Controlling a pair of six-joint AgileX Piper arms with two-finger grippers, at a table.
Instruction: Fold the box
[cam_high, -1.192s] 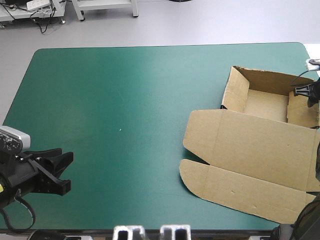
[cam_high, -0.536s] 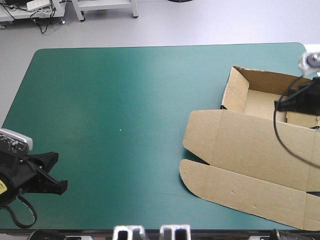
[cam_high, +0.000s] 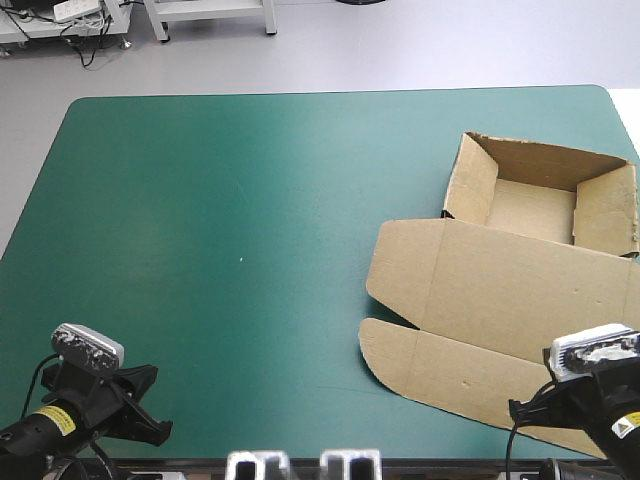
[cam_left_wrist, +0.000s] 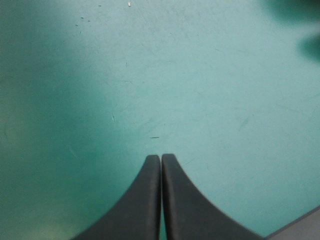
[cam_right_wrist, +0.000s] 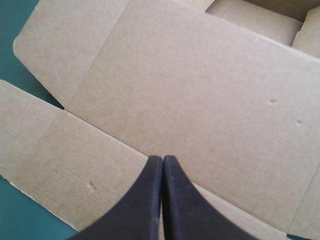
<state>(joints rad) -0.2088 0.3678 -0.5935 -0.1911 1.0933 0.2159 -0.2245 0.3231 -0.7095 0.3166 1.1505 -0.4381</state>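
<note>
The brown box (cam_high: 520, 290) lies on the right half of the table as an open tray (cam_high: 535, 205) with raised walls at the far side and its lid (cam_right_wrist: 200, 95) flat toward the near edge. My right gripper (cam_right_wrist: 162, 159) is shut and empty, hovering over the lid's front flap; in the high view the right gripper (cam_high: 522, 410) sits at the near right corner. My left gripper (cam_left_wrist: 161, 157) is shut over bare teal-green cover, far from the box, and shows as the left gripper (cam_high: 150, 408) at the near left corner.
The teal-green cover (cam_high: 230, 220) is bare across the left and middle. The table's near edge (cam_left_wrist: 302, 225) shows just beside my left gripper. The box's front flap (cam_high: 450, 375) reaches close to the near edge.
My right arm left the tray at the far right and drew back to the near right corner. My left arm came down lower over the table. The box stayed put.
</note>
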